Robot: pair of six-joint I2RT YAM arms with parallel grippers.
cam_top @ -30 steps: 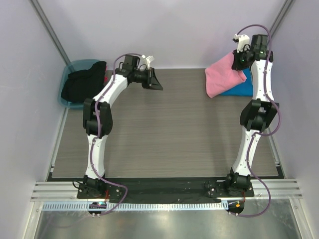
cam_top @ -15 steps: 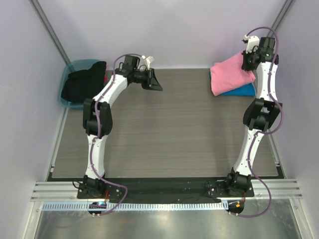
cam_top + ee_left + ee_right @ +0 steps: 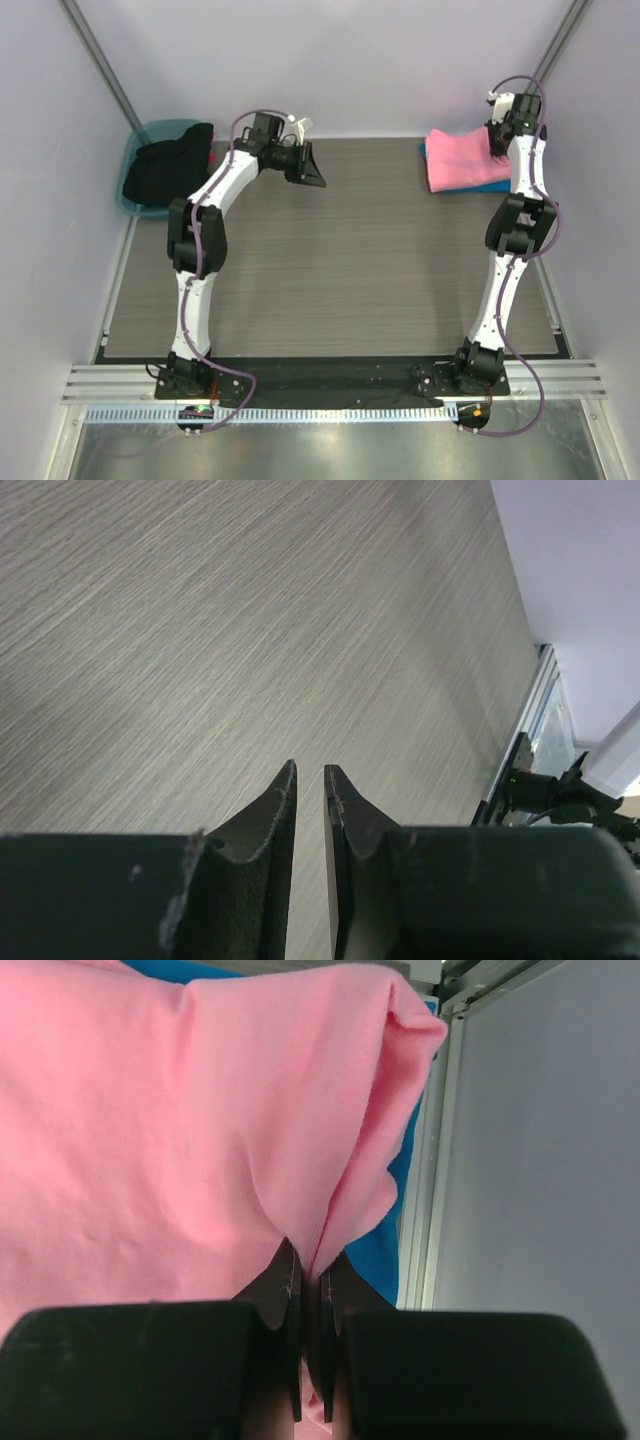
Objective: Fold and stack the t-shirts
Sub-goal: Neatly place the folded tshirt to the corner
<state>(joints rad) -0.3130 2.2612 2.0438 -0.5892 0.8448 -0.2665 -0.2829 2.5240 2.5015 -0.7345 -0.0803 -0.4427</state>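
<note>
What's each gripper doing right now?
Left gripper: jaws slightly apart, holding nothing.
Right gripper: shut on the pink t-shirt.

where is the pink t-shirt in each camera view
top external: the pink t-shirt is at the far right corner of the table, lying on the blue t-shirt.
left wrist: not in it.
right wrist: it fills most of the picture, with a fold pinched in the right hand.
shared landmark: the blue t-shirt peeking out beneath it, seen in top external and right wrist.
</note>
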